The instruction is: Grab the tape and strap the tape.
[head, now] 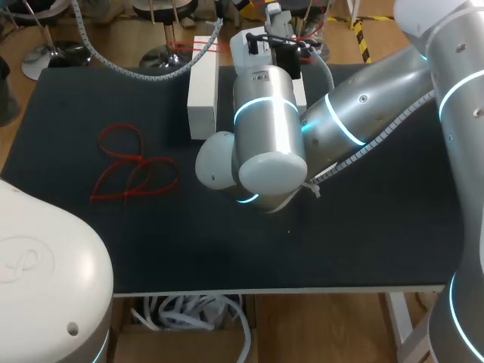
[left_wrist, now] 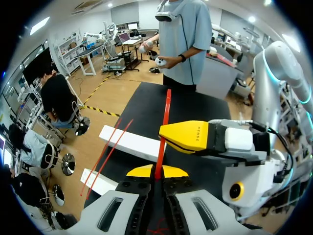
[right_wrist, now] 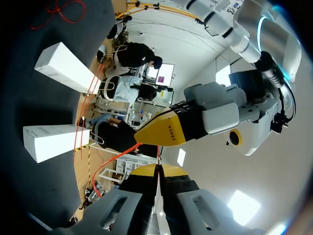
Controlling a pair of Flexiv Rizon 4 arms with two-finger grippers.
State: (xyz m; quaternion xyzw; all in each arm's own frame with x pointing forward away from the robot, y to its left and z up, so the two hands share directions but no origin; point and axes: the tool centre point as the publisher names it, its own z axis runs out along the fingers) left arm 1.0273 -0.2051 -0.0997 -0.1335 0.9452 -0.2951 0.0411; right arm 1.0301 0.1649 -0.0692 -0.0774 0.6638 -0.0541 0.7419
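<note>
The tape is a thin red tie (left_wrist: 164, 128). In the left wrist view it rises straight from between my left gripper's (left_wrist: 156, 171) shut yellow tips. My right gripper's yellow finger (left_wrist: 188, 137) presses on the same tie just ahead. In the right wrist view my right gripper (right_wrist: 156, 170) is shut, and the tie (right_wrist: 111, 161) curves away beside it from the left gripper's yellow tip (right_wrist: 164, 129). In the head view both grippers meet at the far table edge (head: 276, 41), mostly hidden behind my right arm (head: 265, 136).
Two white boxes (head: 203, 89) stand at the far middle of the black table (head: 363, 227), with red ties (head: 193, 47) laid across them. Looped red ties (head: 125, 165) lie at the left. My left arm's white shell (head: 41, 265) fills the near left corner.
</note>
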